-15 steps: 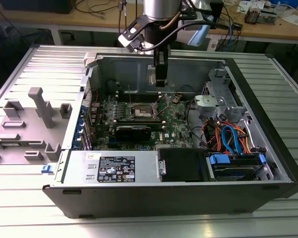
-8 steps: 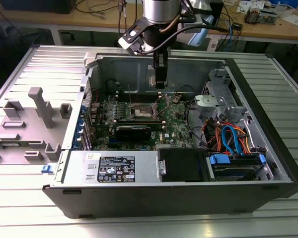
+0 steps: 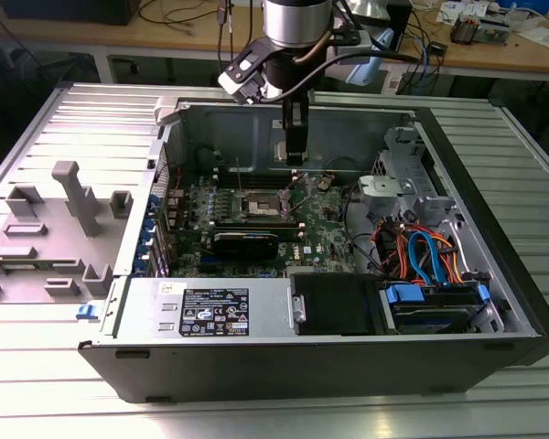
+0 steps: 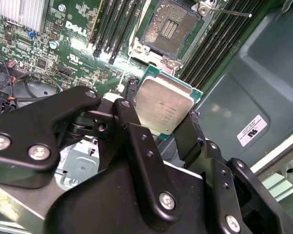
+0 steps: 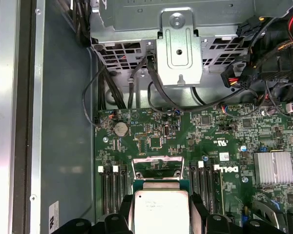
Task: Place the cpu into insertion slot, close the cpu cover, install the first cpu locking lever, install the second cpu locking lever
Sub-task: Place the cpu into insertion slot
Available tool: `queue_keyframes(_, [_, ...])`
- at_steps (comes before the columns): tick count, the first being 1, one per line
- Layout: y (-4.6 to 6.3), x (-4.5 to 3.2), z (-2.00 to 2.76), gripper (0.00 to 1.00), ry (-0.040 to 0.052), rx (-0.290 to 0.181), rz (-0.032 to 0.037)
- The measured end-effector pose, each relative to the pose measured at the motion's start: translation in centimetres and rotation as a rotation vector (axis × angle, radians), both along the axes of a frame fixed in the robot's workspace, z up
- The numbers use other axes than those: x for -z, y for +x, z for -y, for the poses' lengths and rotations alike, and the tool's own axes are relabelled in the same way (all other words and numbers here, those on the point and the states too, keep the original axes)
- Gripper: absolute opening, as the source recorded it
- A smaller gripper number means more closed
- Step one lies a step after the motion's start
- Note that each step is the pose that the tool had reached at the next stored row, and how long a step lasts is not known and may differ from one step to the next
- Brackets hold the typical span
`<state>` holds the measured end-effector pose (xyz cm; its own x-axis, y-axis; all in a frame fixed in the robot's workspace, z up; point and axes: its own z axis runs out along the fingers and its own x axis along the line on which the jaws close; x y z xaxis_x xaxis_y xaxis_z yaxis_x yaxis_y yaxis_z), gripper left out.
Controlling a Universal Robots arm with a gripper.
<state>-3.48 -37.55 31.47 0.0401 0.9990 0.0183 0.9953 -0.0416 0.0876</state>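
**Chip aloft, socket bare**

The end effector (image 4: 161,113) is pinching the cpu (image 4: 164,106) by two opposite edges. It holds the chip above the green motherboard (image 3: 329,229) inside the opened computer case (image 3: 302,366). In the exterior view the insertion slot (image 3: 259,207) lies toward seven o'clock from the end effector, uncovered and not yet under the chip.

My worry is the grip: so slim a hold could let the chip tilt or slip. If it landed crooked or turned the wrong way, it would likely bend the slot's contacts. The thin wire lever (image 4: 227,10) beside the slot might also snag it.
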Motion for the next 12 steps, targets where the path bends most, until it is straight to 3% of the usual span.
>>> queue_keyframes(10, [0.0, 0.04, 0.0, 0.55, 0.0001, 0.0, 0.0001])
queue_keyframes(12, [0.0, 0.22, 0.0, 0.55, 0.0001, 0.0, -0.0027])
